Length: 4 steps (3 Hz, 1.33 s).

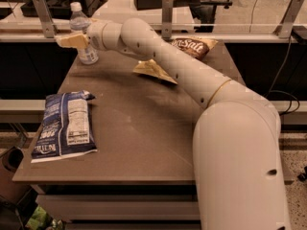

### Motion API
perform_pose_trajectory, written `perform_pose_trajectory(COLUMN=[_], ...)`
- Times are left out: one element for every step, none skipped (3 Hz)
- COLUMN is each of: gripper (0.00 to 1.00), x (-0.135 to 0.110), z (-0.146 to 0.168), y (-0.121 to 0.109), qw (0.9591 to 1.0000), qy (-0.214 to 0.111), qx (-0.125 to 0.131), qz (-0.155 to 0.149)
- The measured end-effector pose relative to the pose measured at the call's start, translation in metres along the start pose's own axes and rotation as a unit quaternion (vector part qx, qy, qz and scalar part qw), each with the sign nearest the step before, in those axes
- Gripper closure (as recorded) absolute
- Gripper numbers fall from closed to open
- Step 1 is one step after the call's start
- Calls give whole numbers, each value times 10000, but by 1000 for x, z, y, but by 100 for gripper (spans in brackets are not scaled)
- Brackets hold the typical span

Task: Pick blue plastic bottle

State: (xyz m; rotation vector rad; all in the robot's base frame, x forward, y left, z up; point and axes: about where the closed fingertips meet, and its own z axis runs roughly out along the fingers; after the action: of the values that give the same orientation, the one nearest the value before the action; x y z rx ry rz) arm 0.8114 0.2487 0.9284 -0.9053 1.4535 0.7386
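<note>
Presently catalogued, item by item. Table (144, 128): brown flat top, with pale shelving below its front edge. Blue plastic bottle (79, 24): small, clear, with a white cap; it stands upright at the far left corner of the table, near the back edge. Gripper (67, 40): tan-coloured, at the far left corner of the table and level with the middle of the bottle. Its visible part points left and crosses in front of the bottle body, overlapping it, while the cap and shoulder show above and the base shows below. Whether the gripper is open or closed, and whether it has hold of the bottle, cannot be told from this view. Arm (182, 71): white and jointed, running from the large rounded base (240, 166) at the near right diagonally across the table to the gripper. Blue-and-white snack bag (64, 126): lies flat on the near left part of the table, long side running front to back, well apart from the bottle. Yellow wrapper (151, 70): flat, mid-table toward the back, partly under the line of the arm. Brown chip bag (194, 46): at the far right of the table, its white lettering partly visible behind the arm. Upright metal post (167, 11): one of several on the ledge behind the table.
</note>
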Motion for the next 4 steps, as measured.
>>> perform_pose_trajectory(gripper=[42,64,87,100], x=[0,1,1,2], z=[2,4,6,8], y=[3,5,7,9], qw=[10000,10000,10000,10000], qy=[0,2,3,4], qx=[-23,-41,-60,-78], qz=[4,7,10,14])
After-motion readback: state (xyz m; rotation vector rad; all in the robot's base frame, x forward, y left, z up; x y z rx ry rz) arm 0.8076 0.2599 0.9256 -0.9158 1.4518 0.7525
